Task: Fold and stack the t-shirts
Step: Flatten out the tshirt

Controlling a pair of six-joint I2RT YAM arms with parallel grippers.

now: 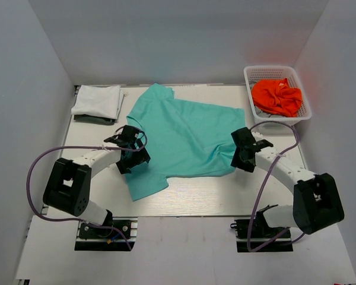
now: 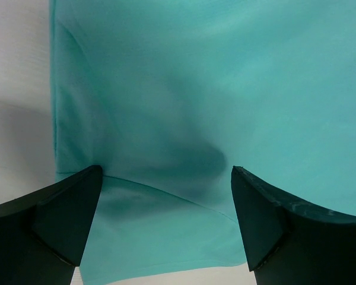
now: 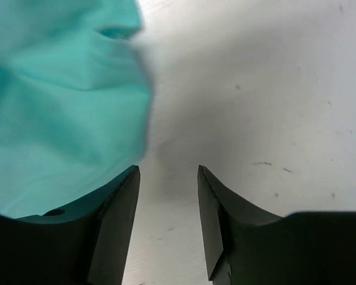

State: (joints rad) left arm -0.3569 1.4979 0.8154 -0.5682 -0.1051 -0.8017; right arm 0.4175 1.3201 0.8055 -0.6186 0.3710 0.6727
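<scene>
Firstly, far-left corner: a folded white t-shirt (image 1: 97, 100) lay at the far left of the surface (image 1: 225, 196), on top of a dark t-shirt (image 1: 92, 119) whose edge showed along its near side.
Left claw: my left claw (image 1: 130, 149) (image 2: 166, 172) hung over the left edge of the teal t-shirt, spread wide and holding nothing.
Left wrist view: both my fingers (image 2: 59, 219) stood well apart above the teal cloth, and between them one layer of cloth lay over another with a slanted edge.
Teal t-shirt: the teal t-shirt (image 1: 184, 136) (image 2: 225, 89) (image 3: 59, 107) lay spread and wrinkled across the middle of the surface, between my two claws, one sleeve pointing to the far side and one corner reaching toward the near edge.
Right claw: my right claw (image 1: 244, 151) (image 3: 168, 172) sat at the right edge of the teal t-shirt, partly spread and gripping nothing.
Right wrist view: one finger (image 3: 115, 225) was over the cloth's edge, while the gap between the fingers showed only bare surface.
Far-right corner: a white mesh basket (image 1: 249, 74) stood at the far right, with a crumpled orange t-shirt (image 1: 277, 96) inside it.
</scene>
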